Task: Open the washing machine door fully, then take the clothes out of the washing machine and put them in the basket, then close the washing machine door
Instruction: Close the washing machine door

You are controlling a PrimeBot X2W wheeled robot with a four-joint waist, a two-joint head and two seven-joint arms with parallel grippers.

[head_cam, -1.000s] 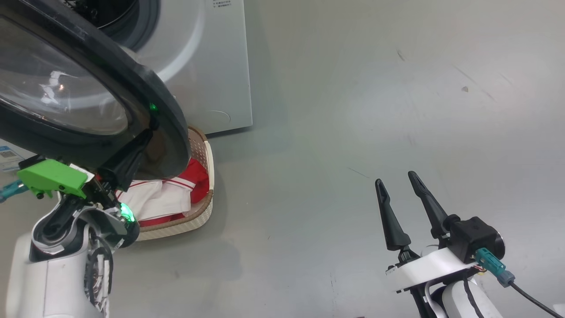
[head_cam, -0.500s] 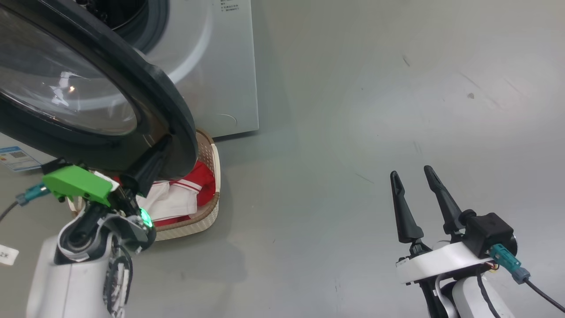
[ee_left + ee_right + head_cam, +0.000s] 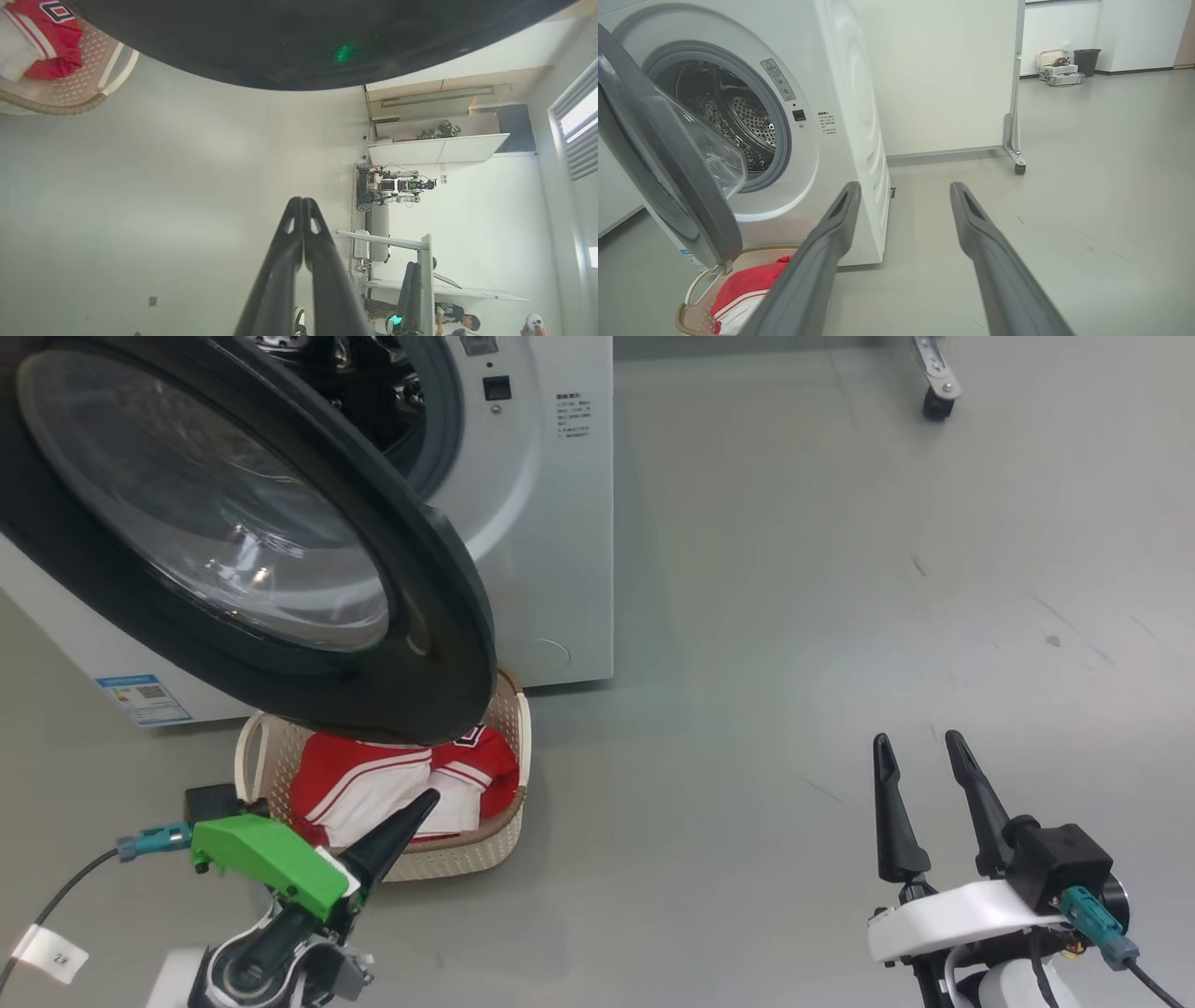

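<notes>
The washing machine (image 3: 551, 532) stands at upper left with its steel drum (image 3: 738, 121) showing. The washing machine door (image 3: 233, 532), black-rimmed with a glass bulge, hangs partly open over the basket (image 3: 509, 747). The clothes (image 3: 373, 775), red and white, lie in the basket. My left gripper (image 3: 425, 798) is shut and holds nothing; its tip points up over the basket's near rim, below the door's lower edge and apart from it. In the left wrist view the shut gripper (image 3: 302, 201) points at grey floor under the door rim (image 3: 299, 46). My right gripper (image 3: 920, 742) stands open and unladen at lower right.
Grey floor (image 3: 794, 616) stretches to the right of the machine. A wheeled foot of a partition (image 3: 934, 392) stands at the far right of the machine. A blue sticker (image 3: 145, 698) marks the machine's lower corner. Far off, the left wrist view shows another robot (image 3: 392, 186), a desk and a seated person.
The head camera has shifted, so the whole picture moved. My left gripper, which was against the door's lower rim, has come off it and now sits lower, by the basket.
</notes>
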